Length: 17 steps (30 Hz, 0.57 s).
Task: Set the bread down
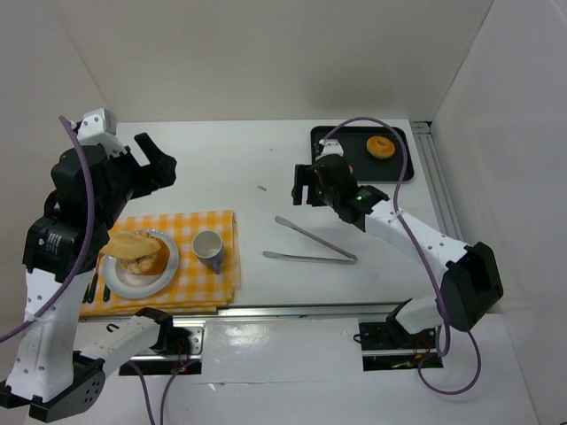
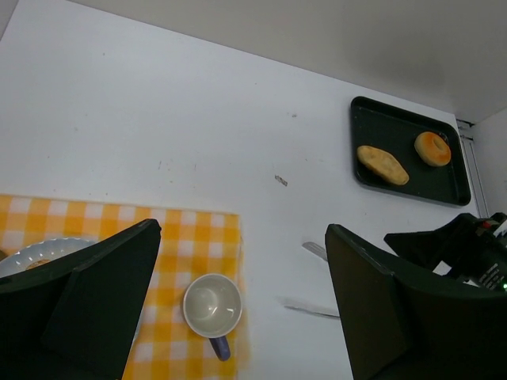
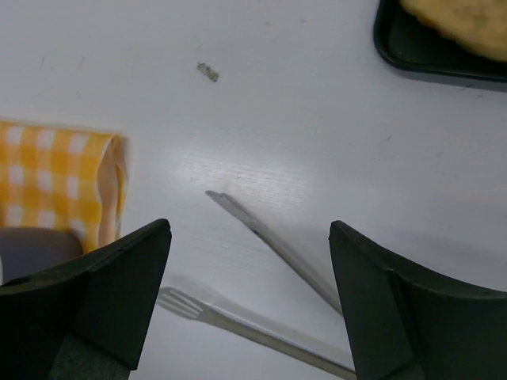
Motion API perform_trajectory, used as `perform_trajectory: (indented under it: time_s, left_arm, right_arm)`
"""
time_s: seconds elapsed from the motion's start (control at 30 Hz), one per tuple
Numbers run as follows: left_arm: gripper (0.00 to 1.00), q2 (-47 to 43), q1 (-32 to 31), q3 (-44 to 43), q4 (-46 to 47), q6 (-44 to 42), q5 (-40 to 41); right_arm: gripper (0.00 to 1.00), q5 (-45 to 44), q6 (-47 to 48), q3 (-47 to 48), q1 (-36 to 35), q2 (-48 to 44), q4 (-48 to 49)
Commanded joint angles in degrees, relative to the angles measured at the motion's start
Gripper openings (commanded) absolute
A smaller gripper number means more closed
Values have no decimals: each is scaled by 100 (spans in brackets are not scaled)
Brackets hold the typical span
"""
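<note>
L pincer (image 2: pixel 242 237) is seen spread, nothing held, raised over the cloth (image 1: pixel 199 283) at the surface's (image 1: pixel 239 168) near-left. R pincer (image 3: pixel 247 237) is likewise spread and empty, above the tongs (image 1: pixel 306 257) mid-surface. Bread (image 1: pixel 133 243), poss. stacked pcs, is found on the plate (image 1: pixel 124 282) beside a cup (image 1: pixel 207 244). Two more pcs lie in the tray (image 2: pixel 388 123), far-right corner.

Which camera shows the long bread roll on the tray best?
Left wrist: the long bread roll lies whole on the black tray. Right wrist crops it at the top edge; in top external the right arm covers it.
</note>
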<state>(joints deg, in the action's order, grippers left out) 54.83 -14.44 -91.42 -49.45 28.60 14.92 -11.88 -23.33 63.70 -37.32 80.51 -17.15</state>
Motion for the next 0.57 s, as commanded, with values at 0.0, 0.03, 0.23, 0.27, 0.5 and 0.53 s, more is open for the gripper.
perform_trajectory:
  time_s: [0.0,0.03,0.23,0.27,0.5,0.53]
  left_arm:
    - [99,-78,-7,88,208,-39,-173]
    - [99,-78,-7,150,208,-39,-173]
    - [100,106,-7,422,208,-144,-463]
    - [100,107,-7,423,208,-196,-542]
    - [100,300,-7,634,207,-197,-868]
    - [100,300,-7,634,208,-197,-868]
  right_arm:
    - [90,-157,-197,63,444,104,274]
    - [96,-322,-294,63,741,175,91]
    - [100,-728,-1067,169,1911,877,-473]
    - [100,-676,-1068,221,1982,957,-648]
    - [100,-728,-1015,-172,2053,897,-641]
    - [100,-728,-1015,-235,2106,896,-571]
